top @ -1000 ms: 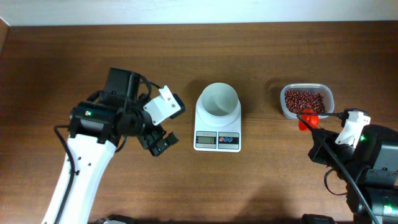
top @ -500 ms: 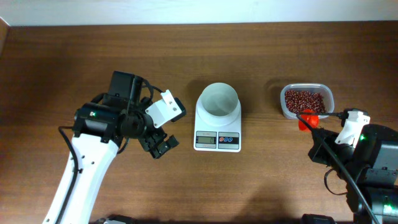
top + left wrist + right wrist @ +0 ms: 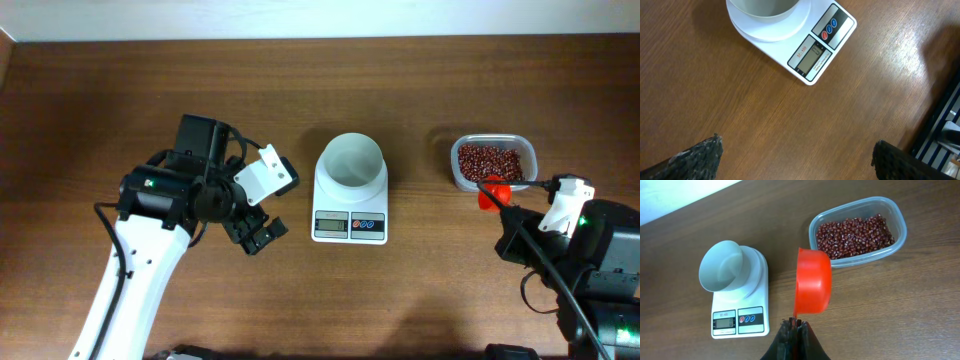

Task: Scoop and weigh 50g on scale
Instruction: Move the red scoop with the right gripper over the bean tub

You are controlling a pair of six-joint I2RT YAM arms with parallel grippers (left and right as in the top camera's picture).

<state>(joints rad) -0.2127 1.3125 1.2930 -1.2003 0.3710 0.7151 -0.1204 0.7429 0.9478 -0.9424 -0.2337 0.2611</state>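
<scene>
Tabletop [image 3: 100, 80]: scale [image 3: 350, 200] between left claw [image 3: 264, 204] and right claw [image 3: 795, 325] gripping scoop [image 3: 812, 282].

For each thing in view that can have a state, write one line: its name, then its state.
bowl on the scale: empty, upright.
tub: lidless, holding beans.
scoop: gripped by its handle, tipped on its side.
left gripper: open, holding nothing.
right gripper: shut on the scoop.
</scene>
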